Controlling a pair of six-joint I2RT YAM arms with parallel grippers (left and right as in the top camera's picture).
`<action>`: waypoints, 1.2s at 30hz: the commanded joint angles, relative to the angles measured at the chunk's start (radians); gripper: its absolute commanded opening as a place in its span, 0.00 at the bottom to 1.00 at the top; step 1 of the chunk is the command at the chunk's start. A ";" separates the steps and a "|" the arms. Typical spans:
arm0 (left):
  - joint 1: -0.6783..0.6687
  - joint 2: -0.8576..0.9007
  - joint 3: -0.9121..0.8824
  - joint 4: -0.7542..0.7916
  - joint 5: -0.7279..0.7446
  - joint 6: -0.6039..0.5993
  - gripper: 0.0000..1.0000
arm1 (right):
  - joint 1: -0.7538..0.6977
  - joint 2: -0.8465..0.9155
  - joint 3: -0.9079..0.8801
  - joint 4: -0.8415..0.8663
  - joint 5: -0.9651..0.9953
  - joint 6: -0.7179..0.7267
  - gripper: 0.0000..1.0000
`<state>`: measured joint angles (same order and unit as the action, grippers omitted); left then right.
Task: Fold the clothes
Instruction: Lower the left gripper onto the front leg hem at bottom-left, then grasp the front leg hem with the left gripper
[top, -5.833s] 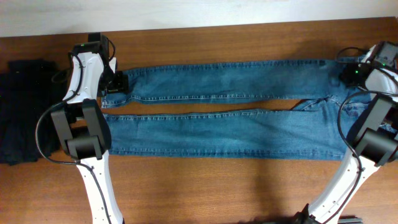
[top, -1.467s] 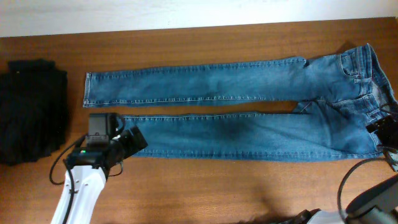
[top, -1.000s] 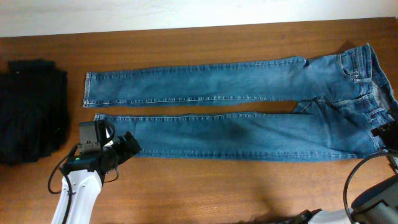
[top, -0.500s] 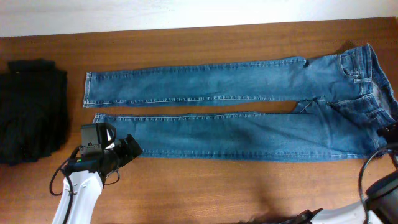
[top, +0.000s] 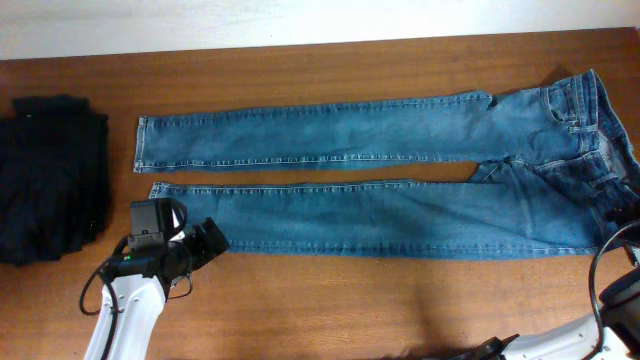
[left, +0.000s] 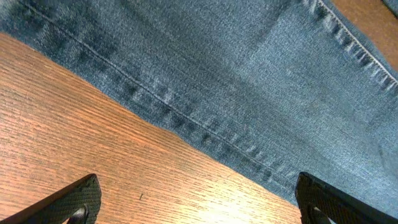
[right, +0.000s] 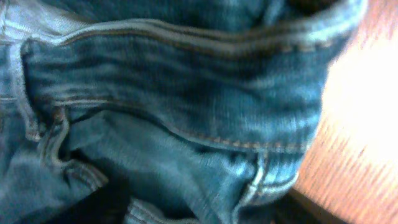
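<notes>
The blue denim jeans (top: 380, 215) lie flat on the wooden table, both legs stretched left and the waistband at the right. My left gripper (top: 212, 238) is at the near edge of the lower leg, close to its hem. In the left wrist view it (left: 199, 208) is open and empty over bare wood, with the leg's stitched seam (left: 205, 134) just beyond the fingertips. My right gripper (top: 617, 203) is at the waistband on the table's right edge. The blurred right wrist view shows its fingers (right: 205, 208) apart, with waistband denim (right: 186, 93) between them.
A black folded garment pile (top: 50, 175) sits at the left edge of the table. A pale wall strip (top: 300, 20) runs along the far side. Bare wood (top: 400, 300) lies in front of the jeans.
The left gripper came down from the upper leg's hem to the lower leg's near edge and has hardly moved since. The right gripper has moved over to the near end of the waistband.
</notes>
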<state>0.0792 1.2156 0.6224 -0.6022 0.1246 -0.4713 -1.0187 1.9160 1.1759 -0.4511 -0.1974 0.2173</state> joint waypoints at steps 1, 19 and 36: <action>0.005 0.003 -0.006 -0.008 0.011 0.017 0.99 | -0.005 0.015 0.000 -0.002 -0.012 0.014 0.61; 0.005 0.003 -0.006 -0.095 0.104 -0.027 0.99 | -0.003 0.015 0.000 -0.050 -0.002 0.054 0.29; 0.005 0.003 -0.148 0.132 0.115 -0.336 0.91 | -0.003 0.015 0.000 -0.049 -0.002 0.080 0.29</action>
<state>0.0792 1.2156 0.5304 -0.4965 0.2493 -0.7128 -1.0206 1.9221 1.1759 -0.4969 -0.1936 0.2874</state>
